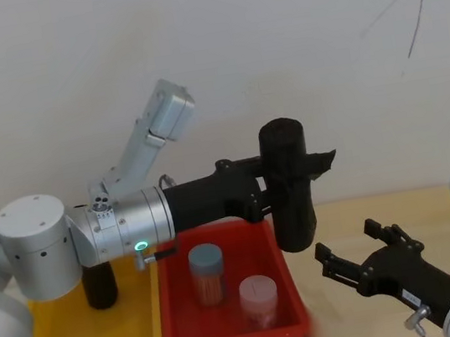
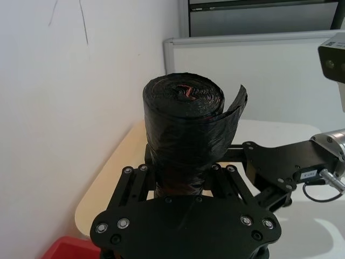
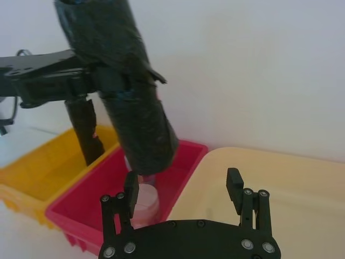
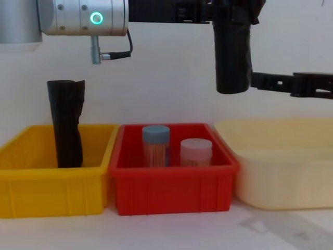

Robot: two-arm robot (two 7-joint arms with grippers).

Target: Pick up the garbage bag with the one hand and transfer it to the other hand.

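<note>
The fingers [image 2: 133,182] of the left gripper [image 1: 267,186] are clamped on the middle of the garbage bag [image 1: 294,222], one on each side. They hold the roll upright in the air (a loose flap [image 1: 321,159] of plastic sticks out near its top). The bag hangs above the right edge of the red bin [image 4: 171,192], well clear of what stands inside. The right gripper [image 1: 348,243] reaches in over the cream tray [image 4: 281,182], near the bag's lower end on its right side and not touching it. Its own fingers [image 3: 233,183] are spread wide with nothing between them.

Three containers stand side by side in a row: the cream tray on the right, the yellow bin [image 4: 52,192] on the left and the red bin between them. A taller black roll [image 4: 66,130] with a ragged top stands upright in the yellow bin, toward its far edge. In the red bin a blue-lidded jar [image 4: 155,146] stands near the middle. A shorter pink-lidded jar [image 4: 196,151] is just beside it, toward the bin's right edge.
</note>
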